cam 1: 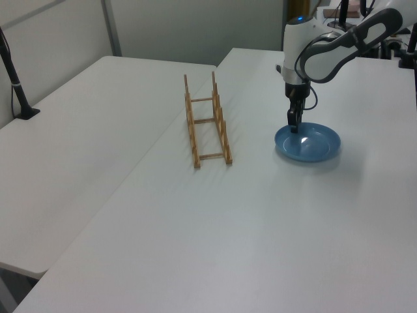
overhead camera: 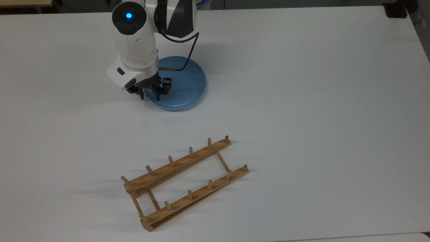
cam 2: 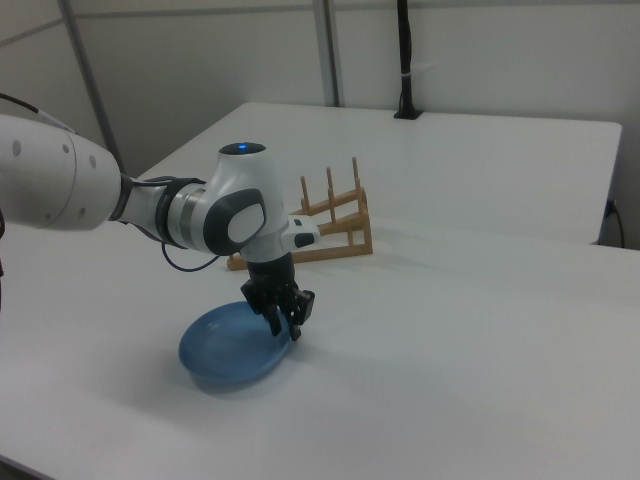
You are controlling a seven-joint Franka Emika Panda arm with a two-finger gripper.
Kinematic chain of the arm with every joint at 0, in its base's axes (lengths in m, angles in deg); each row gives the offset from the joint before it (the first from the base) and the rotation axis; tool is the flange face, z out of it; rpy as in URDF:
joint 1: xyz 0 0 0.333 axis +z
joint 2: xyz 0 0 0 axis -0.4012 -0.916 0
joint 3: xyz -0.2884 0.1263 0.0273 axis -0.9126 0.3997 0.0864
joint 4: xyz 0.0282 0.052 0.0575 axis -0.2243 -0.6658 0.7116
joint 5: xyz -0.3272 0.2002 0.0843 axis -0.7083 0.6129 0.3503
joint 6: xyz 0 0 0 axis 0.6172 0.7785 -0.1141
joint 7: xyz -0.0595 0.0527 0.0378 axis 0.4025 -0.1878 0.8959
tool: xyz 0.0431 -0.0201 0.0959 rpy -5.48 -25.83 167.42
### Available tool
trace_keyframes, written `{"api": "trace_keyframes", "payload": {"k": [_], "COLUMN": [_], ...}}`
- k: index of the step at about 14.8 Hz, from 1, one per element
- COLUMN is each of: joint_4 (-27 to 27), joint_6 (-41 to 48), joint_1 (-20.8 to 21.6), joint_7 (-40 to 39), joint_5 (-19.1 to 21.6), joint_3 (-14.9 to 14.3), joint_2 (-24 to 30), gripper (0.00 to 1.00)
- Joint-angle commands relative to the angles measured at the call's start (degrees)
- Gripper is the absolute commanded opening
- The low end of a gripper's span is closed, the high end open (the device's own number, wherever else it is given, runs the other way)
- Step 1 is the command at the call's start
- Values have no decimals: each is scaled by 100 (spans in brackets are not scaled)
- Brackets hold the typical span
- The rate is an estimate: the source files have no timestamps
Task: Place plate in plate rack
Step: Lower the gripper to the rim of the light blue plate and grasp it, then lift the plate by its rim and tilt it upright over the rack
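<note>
The light-blue plate [overhead camera: 183,84] [cam 1: 316,143] [cam 2: 225,350] lies flat on the white table. My gripper [overhead camera: 150,97] [cam 1: 292,127] [cam 2: 286,327] points down at the plate's rim on the top view's lower left. It is open, with a narrow gap, one finger inside the rim and one outside it. The white arm hides part of the plate's left side in the top view. The wooden plate rack [overhead camera: 174,168] [cam 1: 221,127] [cam 2: 335,250] stands apart from the plate and holds nothing. It sits toward the bottom of the top view.
A black clamp base [overhead camera: 395,10] sits at the table's corner in the top view's upper right. A black post [cam 1: 16,85] [cam 2: 403,60] is fixed on the neighbouring white table. Open table surface lies between plate and rack.
</note>
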Motion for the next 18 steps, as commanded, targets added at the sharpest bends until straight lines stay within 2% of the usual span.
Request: {"api": "trace_keyframes", "payload": {"k": [1,6,11,16,18], "joint_4": [-17,18,185,861,1054], "joint_6": [-70,-61,35,27,-35], "joint_1": [42,24,-46,-222,-222], "joint_7": [177,81,-60,45,403], "joint_5": [-103,-103,-103,-94,-103], "joint_3": [-5,-5,-5,-14,-23], "joint_2": [34,121,604,1237,1343], "gripper": [0,0,0,0,0]}}
